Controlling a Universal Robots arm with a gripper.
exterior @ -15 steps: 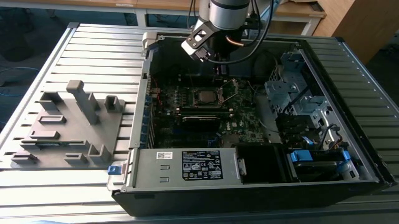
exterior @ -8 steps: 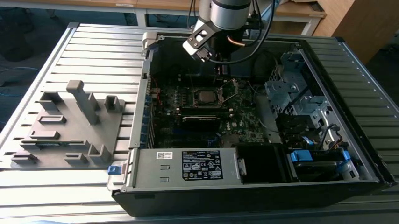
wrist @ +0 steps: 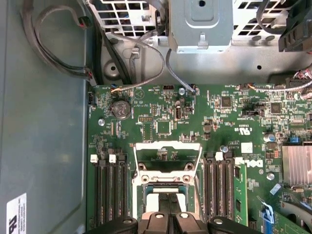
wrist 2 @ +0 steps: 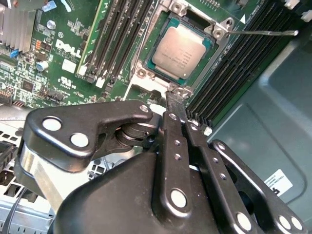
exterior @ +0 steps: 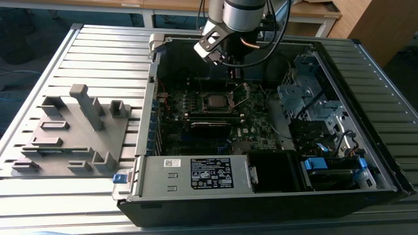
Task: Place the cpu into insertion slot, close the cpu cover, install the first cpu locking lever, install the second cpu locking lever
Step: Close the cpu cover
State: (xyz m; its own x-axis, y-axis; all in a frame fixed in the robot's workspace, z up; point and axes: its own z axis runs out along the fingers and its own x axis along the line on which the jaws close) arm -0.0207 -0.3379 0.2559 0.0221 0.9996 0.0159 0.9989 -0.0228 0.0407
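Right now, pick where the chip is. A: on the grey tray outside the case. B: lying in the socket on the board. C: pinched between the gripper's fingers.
B: in the second wrist view the silvery chip lies flat inside the metal rim of the socket.

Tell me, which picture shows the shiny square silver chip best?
The second wrist view: the thin square silvery cpu sits close up, its metal face clear. The exterior view shows it small and far off; in the first wrist view a pale strip of it peeks past the black jaws.
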